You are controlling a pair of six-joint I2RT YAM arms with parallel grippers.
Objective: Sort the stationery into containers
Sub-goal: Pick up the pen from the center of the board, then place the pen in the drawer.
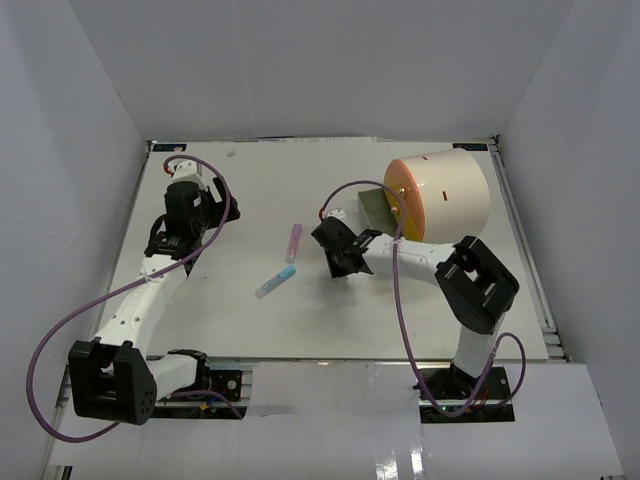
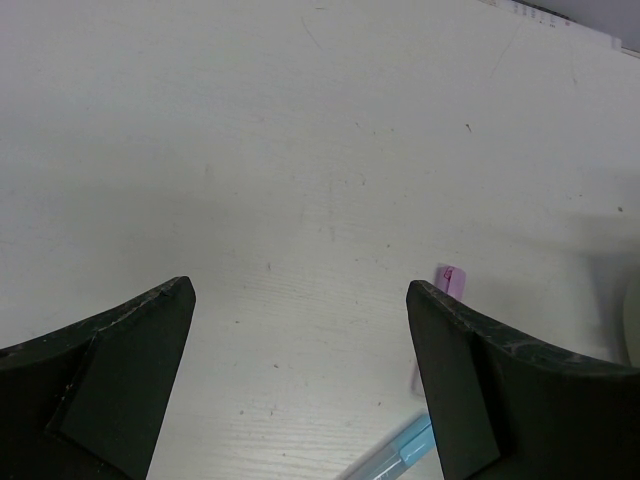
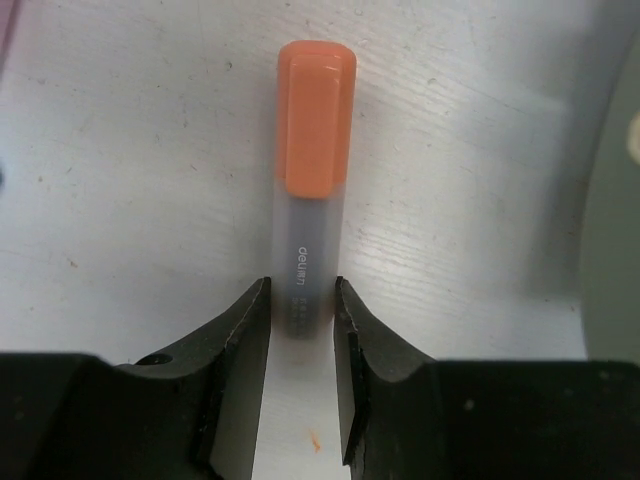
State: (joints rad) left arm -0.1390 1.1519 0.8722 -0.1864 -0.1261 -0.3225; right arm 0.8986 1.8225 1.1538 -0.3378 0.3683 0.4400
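Orange-capped clear marker [image 3: 314,150] lies on the white table [image 3: 120,150], its barrel clamped by the right gripper [image 3: 302,305], near the cream drum [image 1: 445,195]. Farther left, the left gripper [image 2: 300,300] hangs with fingers wide apart. A pink marker [image 1: 294,240] and a blue marker [image 1: 274,282] lie mid-table.

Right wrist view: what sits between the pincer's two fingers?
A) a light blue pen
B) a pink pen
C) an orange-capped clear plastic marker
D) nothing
C: the orange-capped clear plastic marker lies on the table with its barrel between the fingers of the right pincer, which close against it on both sides.
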